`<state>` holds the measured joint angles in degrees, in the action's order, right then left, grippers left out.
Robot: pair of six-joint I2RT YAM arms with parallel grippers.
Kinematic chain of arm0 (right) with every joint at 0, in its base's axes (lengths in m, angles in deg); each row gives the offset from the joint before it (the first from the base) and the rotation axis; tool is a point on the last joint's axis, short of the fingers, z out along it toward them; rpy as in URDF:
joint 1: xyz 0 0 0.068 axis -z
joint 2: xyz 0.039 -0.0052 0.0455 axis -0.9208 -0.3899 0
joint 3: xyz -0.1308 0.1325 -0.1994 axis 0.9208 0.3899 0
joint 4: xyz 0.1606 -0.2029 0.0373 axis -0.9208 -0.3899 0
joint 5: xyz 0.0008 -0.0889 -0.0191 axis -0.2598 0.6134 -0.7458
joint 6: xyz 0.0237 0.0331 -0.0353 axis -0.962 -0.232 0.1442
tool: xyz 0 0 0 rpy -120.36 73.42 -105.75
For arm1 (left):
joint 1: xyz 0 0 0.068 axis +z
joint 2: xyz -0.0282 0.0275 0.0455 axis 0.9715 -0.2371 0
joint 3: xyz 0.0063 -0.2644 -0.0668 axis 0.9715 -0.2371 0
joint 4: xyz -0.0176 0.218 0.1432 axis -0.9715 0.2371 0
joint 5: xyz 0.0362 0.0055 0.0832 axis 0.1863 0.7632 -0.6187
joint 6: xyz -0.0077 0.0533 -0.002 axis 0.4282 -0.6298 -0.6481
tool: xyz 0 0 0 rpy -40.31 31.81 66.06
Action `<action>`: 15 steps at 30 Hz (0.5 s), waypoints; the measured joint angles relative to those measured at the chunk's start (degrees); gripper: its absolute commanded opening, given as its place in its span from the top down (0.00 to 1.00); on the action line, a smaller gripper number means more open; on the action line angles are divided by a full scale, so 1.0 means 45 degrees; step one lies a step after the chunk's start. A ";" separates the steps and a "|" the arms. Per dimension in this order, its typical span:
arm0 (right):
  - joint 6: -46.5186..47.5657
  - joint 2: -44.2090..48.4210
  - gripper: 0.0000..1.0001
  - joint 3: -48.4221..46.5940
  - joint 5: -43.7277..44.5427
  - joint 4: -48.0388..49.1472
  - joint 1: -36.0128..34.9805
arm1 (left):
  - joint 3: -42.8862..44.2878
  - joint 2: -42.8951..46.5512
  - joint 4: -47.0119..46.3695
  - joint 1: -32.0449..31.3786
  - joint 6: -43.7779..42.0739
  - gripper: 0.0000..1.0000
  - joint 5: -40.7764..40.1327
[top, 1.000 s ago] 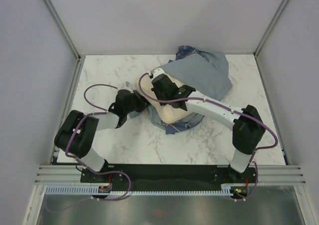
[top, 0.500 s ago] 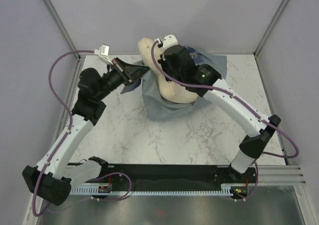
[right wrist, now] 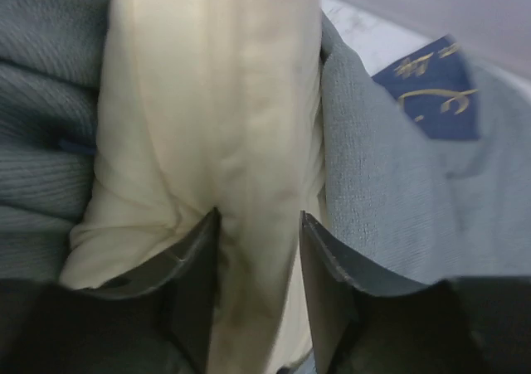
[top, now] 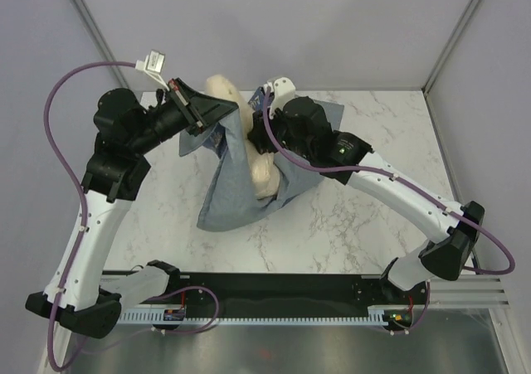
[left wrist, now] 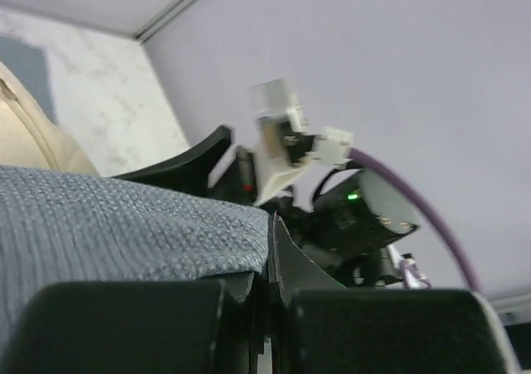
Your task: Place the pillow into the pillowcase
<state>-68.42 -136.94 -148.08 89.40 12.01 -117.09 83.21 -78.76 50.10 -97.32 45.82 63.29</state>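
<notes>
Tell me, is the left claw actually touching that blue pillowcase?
Touching. The left wrist view shows the pillowcase cloth pinched between the shut fingers of the left gripper.

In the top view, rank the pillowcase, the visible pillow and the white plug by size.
Largest: pillowcase. Then pillow, only partly showing. Smallest: white plug, even though it is raised nearer the camera.

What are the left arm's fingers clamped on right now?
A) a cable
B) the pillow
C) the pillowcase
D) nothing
C: the left wrist view shows the left fingers shut on the grey-blue cloth of the pillowcase, which hangs from them in the top view.
</notes>
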 measured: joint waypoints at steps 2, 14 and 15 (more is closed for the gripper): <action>-0.0058 0.0223 0.27 0.0787 -0.0850 0.0355 -0.0015 | -0.1472 0.0699 0.0282 0.0364 -0.0049 0.98 -0.0015; 0.0209 0.1399 0.26 0.1739 -0.1991 -0.0816 0.0835 | -0.8922 0.4595 0.1447 0.1574 -0.1059 0.98 -0.1807; 0.0209 0.1486 0.25 0.2103 -0.2132 -0.0617 0.1049 | -0.9088 0.4867 0.1603 0.1593 -0.1209 0.98 -0.2089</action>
<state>-67.48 -130.25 -138.62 79.80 9.24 -112.37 42.32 -56.86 57.31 -90.15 40.38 53.89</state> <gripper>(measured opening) 0.745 0.030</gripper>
